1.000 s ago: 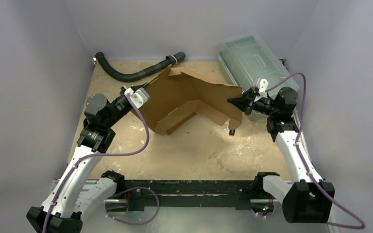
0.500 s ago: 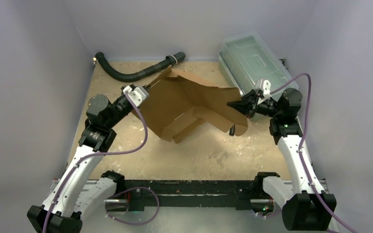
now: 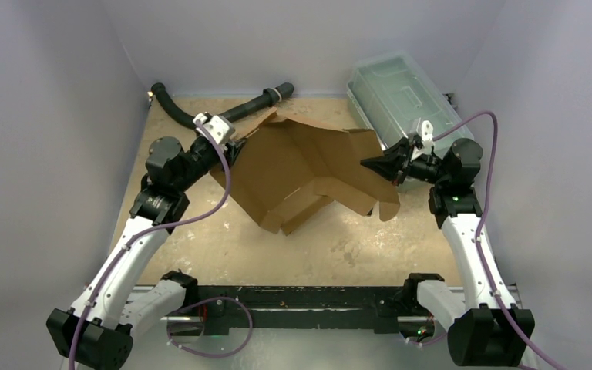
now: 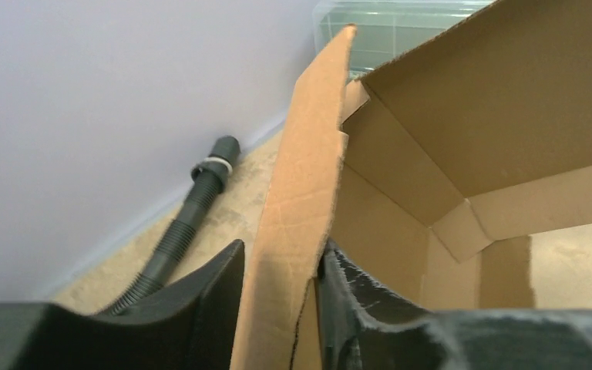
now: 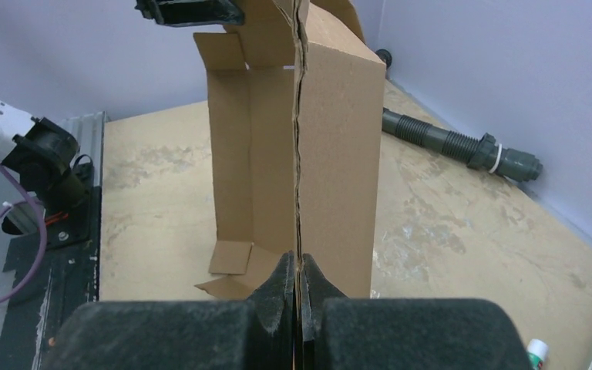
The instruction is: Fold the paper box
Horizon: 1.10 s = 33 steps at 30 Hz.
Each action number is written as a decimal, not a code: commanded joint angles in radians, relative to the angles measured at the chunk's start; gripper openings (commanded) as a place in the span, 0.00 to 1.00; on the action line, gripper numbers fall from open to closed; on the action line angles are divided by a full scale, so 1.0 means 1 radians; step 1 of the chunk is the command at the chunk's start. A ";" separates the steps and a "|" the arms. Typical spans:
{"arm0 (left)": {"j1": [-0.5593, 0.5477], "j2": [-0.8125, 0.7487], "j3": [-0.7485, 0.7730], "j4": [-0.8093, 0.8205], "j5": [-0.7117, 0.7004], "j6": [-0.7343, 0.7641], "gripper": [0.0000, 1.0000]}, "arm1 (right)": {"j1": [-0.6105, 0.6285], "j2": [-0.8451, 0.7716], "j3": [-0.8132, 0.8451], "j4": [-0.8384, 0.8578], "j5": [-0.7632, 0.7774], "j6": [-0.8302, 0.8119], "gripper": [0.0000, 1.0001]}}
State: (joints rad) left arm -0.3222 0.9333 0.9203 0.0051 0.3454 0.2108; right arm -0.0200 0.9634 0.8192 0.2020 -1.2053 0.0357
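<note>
At the 3 o'clock edge of the paper box [image 3: 301, 166], the right gripper [image 3: 366, 163] is clamped on the cardboard. The right wrist view shows its 2 black fingers [image 5: 277, 289] pressed together, with the sheet's raw edge pinched between them and the panel running straight away from the tips. At the 9 o'clock edge, the left gripper [image 3: 235, 146] straddles a narrow flap. The left wrist view shows its jaws standing apart, 1 finger [image 4: 208, 297] on each side of the flap, the gap wider than the sheet is thick. Whether either pad bears on the flap cannot be told. The box is part-formed, plain brown, its panels spread in a shallow V between the 2 arms, with small tabs at its 6 o'clock corner. Whether that corner touches the table [image 3: 316, 247] cannot be told. A clear greenish lidded bin [image 3: 401, 96] sits at 1 o'clock, just behind the right gripper. A black ribbed hose [image 3: 200, 119] lies along the back wall at 11 o'clock, passing just behind the left gripper.
</note>
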 commanded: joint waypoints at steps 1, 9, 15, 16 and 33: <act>-0.005 -0.022 0.055 -0.058 -0.060 -0.149 0.44 | -0.004 -0.011 0.049 0.025 0.061 0.030 0.00; -0.005 -0.116 0.169 -0.257 -0.269 -0.320 0.67 | -0.005 -0.011 0.054 0.001 0.098 0.011 0.00; -0.005 -0.194 0.216 -0.336 -0.143 -0.427 0.71 | -0.005 -0.009 0.054 -0.009 0.113 -0.003 0.00; -0.005 -0.201 0.216 -0.338 -0.116 -0.454 0.72 | -0.005 -0.009 0.054 -0.011 0.114 -0.003 0.00; -0.016 -0.043 0.110 -0.122 0.170 -0.645 0.74 | -0.008 -0.003 0.048 -0.008 0.113 -0.011 0.00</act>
State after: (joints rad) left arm -0.3241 0.8391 0.9688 -0.1143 0.5091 -0.4808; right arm -0.0227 0.9638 0.8207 0.1761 -1.1084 0.0338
